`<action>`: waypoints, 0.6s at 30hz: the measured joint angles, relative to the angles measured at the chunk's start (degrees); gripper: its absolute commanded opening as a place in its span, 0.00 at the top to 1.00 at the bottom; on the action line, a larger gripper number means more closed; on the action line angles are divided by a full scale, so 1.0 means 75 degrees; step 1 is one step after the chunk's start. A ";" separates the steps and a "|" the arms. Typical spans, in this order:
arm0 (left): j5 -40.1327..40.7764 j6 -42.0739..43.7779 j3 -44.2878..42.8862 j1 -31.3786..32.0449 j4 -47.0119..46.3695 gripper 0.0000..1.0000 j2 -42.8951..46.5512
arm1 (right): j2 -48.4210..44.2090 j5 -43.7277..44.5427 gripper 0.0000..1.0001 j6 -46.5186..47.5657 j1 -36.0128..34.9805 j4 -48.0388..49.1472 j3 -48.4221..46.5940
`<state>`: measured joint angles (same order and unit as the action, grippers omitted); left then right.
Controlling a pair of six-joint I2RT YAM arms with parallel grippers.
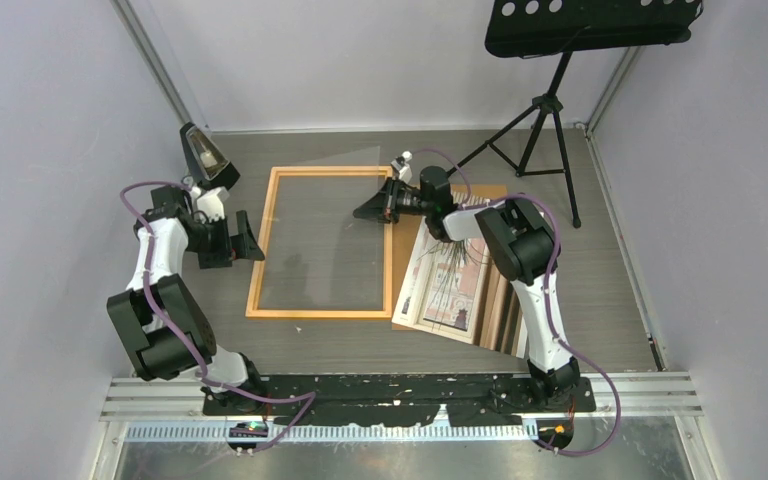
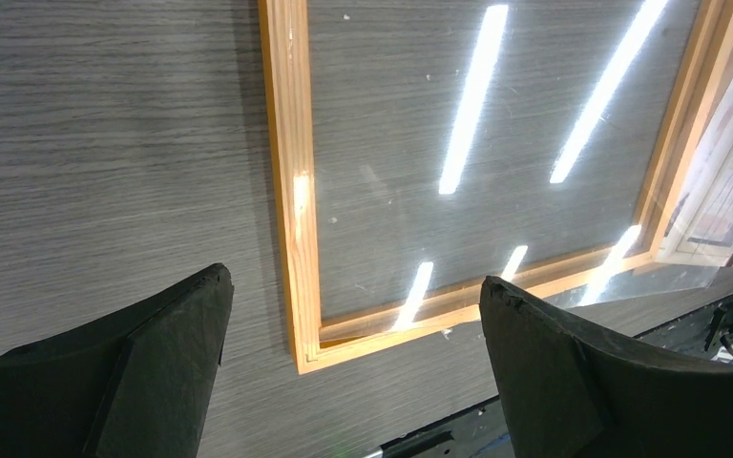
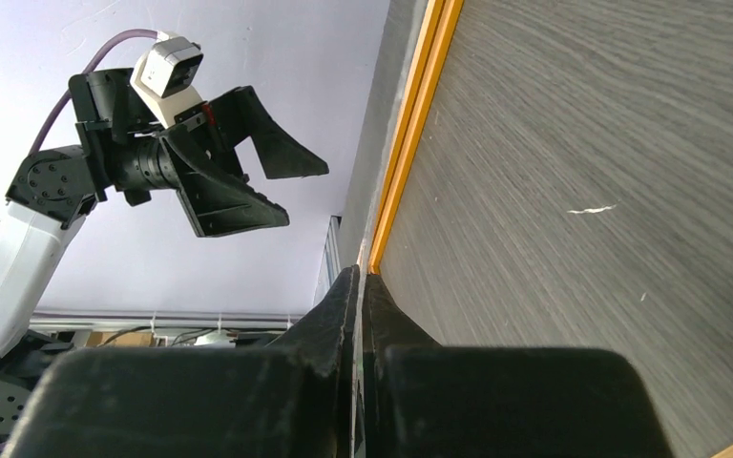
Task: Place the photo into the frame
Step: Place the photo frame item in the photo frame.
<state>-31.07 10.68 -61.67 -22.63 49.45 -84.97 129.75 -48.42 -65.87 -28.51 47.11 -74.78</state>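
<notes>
Though unframed, photo beside frame

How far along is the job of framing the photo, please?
Done: the frame lies flat. In hand: the right tool is shut, apparently on the clear sheet over it; the left tool is open beside it. Left: the photo lies on the board, not yet inside.

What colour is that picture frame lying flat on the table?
Orange, with a light wood grain; the frame shows best in the left wrist view.
</notes>
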 measured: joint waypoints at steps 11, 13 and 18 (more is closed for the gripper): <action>0.0003 0.0000 0.0000 0.0000 0.0000 0.02 -0.0093 | 0.0306 -0.0041 0.94 0.0568 0.0052 -0.0854 -0.0527; 0.0003 0.0000 0.0000 0.0000 0.0000 0.02 -0.0093 | 0.0321 -0.0044 0.94 0.0670 0.0058 -0.1040 -0.0571; 0.0003 0.0000 0.0000 0.0000 0.0000 0.02 -0.0093 | 0.0323 -0.0044 0.94 0.0889 0.0067 -0.1358 -0.0595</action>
<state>-31.05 10.68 -61.67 -22.63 49.45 -85.67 132.18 -48.75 -59.20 -28.01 36.93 -79.24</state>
